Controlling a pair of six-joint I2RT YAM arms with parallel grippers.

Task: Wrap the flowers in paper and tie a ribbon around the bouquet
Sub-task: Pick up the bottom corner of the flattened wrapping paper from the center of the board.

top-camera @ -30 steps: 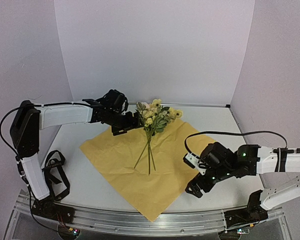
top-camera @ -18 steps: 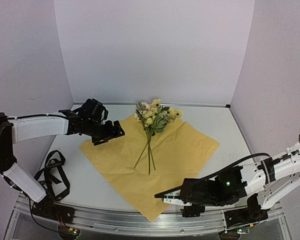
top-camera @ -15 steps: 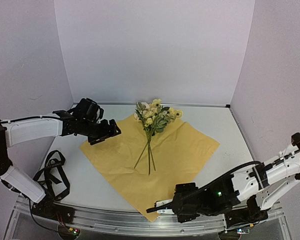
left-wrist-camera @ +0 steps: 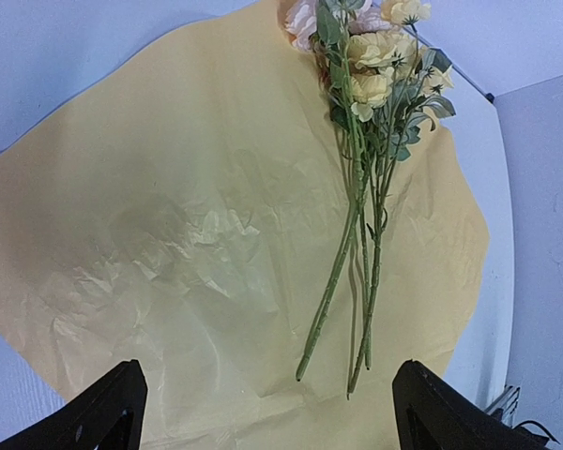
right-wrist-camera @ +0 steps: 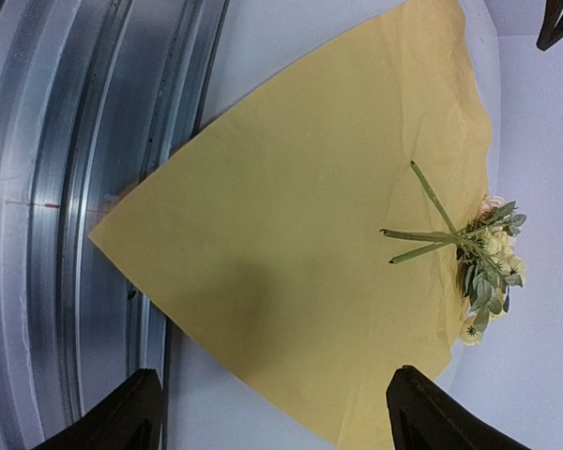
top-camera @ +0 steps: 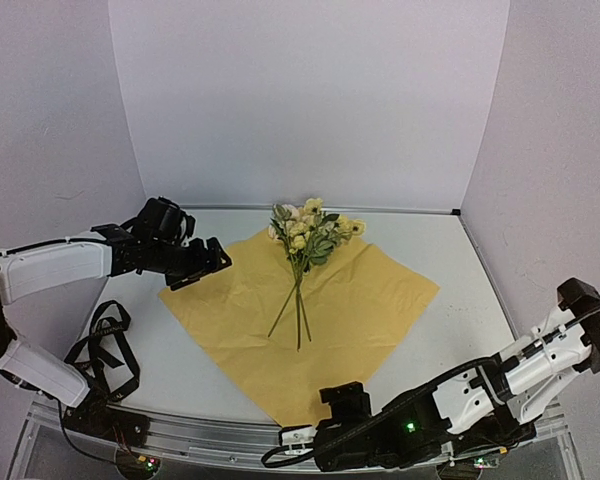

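Paper: the paper [top-camera: 365,300] lies flat and fully open on the bench [top-camera: 430,240]. It sits like a diamond, one corner pointing at the near rail [right-wrist-camera: 38,187], and no edge is folded.
Flowers: the flowers [top-camera: 305,240] lie loose on the paper. Their blossoms are at its far corner and their stems run toward its centre, with nothing wrapped round them.
Ribbon: the ribbon [top-camera: 108,345] seems to be the loose black loops on the bench beyond the paper's left corner, well apart from the flowers.
Left gripper: the left gripper [left-wrist-camera: 267,412] hovers above the paper's left corner, fingers spread wide and holding nothing.
Right gripper: the right gripper [right-wrist-camera: 272,412] is low at the paper's near corner, over the rail. Its fingers are apart and empty, and I cannot tell whether it touches the sheet.
Done: the flowers are laid on the open paper, and that is all so far.
Left: folding the paper round the stems, then fetching and tying the ribbon.
Step in hand: probably taking the paper's near corner to start the first fold.
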